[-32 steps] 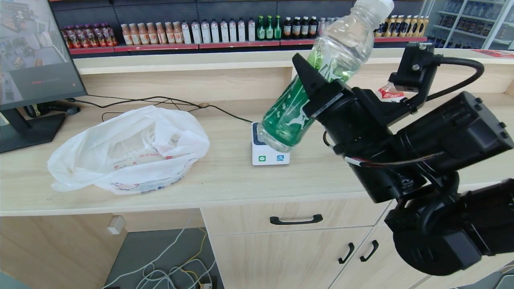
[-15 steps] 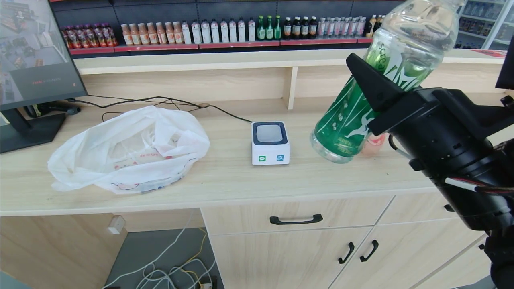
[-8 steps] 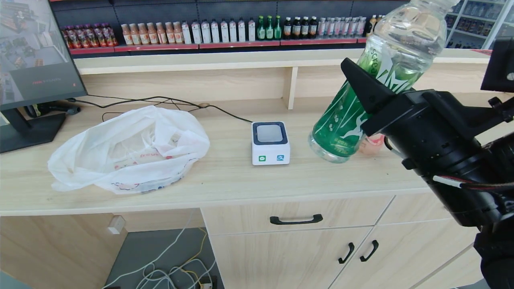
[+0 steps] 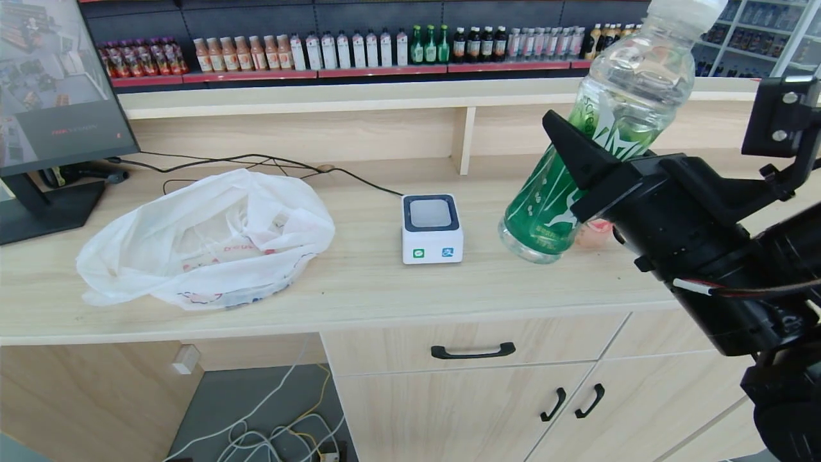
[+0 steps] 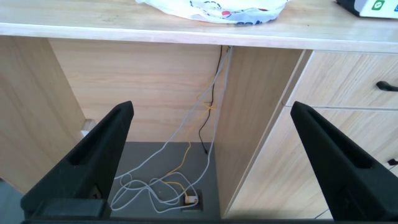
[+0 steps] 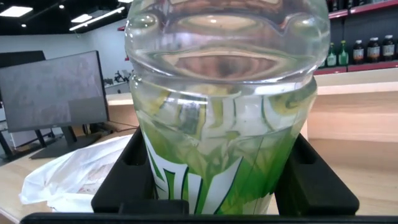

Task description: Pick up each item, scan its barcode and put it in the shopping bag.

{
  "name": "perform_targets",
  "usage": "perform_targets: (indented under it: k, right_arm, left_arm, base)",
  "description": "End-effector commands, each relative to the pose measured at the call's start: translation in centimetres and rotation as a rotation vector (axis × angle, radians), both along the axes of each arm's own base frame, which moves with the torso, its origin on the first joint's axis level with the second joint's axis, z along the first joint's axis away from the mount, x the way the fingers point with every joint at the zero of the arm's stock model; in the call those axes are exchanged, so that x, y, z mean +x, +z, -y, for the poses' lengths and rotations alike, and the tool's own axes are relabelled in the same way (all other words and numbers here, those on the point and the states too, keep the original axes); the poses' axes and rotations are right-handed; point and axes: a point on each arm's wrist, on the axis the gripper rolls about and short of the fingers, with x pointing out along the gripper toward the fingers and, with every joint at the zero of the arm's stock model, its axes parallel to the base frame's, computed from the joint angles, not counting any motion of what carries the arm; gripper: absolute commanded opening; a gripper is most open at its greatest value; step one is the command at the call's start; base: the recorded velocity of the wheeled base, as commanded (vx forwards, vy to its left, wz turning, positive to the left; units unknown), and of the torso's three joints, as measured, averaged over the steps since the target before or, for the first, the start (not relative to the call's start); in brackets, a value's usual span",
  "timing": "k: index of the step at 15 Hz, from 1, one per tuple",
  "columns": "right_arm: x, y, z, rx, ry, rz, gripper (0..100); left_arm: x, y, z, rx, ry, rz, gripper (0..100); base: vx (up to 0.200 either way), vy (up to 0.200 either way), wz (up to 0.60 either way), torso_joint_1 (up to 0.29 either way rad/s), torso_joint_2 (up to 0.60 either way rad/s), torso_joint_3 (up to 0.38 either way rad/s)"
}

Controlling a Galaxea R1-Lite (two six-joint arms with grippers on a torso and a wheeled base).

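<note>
Bottle (image 4: 619, 109): clear plastic, white cap, green label with white streaks and lettering. Shopping bag (image 4: 211, 237): translucent white, red and blue print. Scanner (image 4: 431, 234): white body, dark navy top frame, grey window, one green icon, one blue. Worktop (image 4: 385, 282): pale wood grain. Right gripper (image 6: 216, 155) and left gripper (image 5: 208, 115): black. Drawer handles (image 4: 473, 351): black. Small item (image 4: 595, 232) behind bottle: pink.

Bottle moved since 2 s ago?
Yes. The bottle shifted right, from over the scanner to clear of its right side, in the right pincer.
</note>
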Motion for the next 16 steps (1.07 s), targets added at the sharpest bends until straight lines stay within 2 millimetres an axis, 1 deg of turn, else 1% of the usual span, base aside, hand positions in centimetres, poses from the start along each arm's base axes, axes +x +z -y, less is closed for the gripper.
perform_targets:
  k: [1,7,10,14,16]
  right_arm:
    - [0.29,-1.03,-0.06,-0.026,-0.006,-0.031,0]
    - [-0.07,-0.8,0.15,-0.029,-0.01,-0.02,0]
    - [0.44,-1.13,-0.22,-0.035,-0.01,-0.029,0]
    - [0.35,-1.21,-0.47,-0.037,-0.001,-0.031,0]
    - [0.32,-1.17,-0.45,-0.036,-0.001,-0.03,0]
  left_arm:
    - [0.0,0.0,0.0,0.0,0.001,0.0,100]
    - [0.0,0.0,0.0,0.0,0.001,0.0,100]
    - [0.0,0.0,0.0,0.0,-0.002,0.0,100]
    - [0.0,0.0,0.0,-0.002,0.0,0.0,100]
    - [0.0,0.0,0.0,-0.002,0.001,0.0,100]
  base:
    - [0.0,0.0,0.0,0.0,0.0,0.0]
    - [0.0,0.0,0.0,0.0,0.0,0.0]
    - [0.0,0.0,0.0,0.0,0.0,0.0]
    - [0.0,0.0,0.0,0.0,0.0,0.0]
    - [0.0,0.2,0.0,0.005,0.0,0.005]
